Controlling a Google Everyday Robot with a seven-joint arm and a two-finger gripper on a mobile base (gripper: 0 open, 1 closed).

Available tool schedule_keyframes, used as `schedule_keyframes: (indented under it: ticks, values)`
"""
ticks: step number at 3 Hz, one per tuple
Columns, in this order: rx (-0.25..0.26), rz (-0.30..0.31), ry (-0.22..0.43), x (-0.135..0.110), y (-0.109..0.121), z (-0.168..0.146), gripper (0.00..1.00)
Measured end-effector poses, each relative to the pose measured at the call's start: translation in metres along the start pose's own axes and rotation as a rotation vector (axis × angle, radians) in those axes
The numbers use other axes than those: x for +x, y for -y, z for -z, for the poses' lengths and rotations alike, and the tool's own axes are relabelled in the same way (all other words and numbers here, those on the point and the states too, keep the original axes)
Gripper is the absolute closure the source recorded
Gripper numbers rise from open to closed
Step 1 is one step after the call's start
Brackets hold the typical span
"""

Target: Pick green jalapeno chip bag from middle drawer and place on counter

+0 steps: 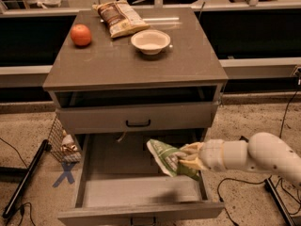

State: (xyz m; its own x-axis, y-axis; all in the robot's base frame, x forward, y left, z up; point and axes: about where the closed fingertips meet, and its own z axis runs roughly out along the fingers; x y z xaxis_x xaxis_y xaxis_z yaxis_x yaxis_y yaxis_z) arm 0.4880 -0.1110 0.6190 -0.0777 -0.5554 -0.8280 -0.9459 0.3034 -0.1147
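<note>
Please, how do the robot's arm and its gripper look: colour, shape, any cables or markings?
The arm is smooth, rounded, off-white segments, without visible cables or markings. The gripper, at the green chip bag over the open drawer, has pale cream fingers.
</note>
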Motion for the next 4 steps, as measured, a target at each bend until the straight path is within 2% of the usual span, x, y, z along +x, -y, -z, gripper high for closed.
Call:
schedule_keyframes:
  ticks: [1, 2, 3, 4]
  values:
    - [0.019, -0.008, -0.004, 0.007, 0.000, 0.010, 1.00]
    - [0.087, 0.071, -0.009, -0.021, 0.011, 0.036, 1.00]
    - [0.187, 0.189, -0.037, -0.069, 0.023, 0.084, 1.00]
    - [0.256, 0.315, -0.093, -0.131, 0.046, 0.131, 1.00]
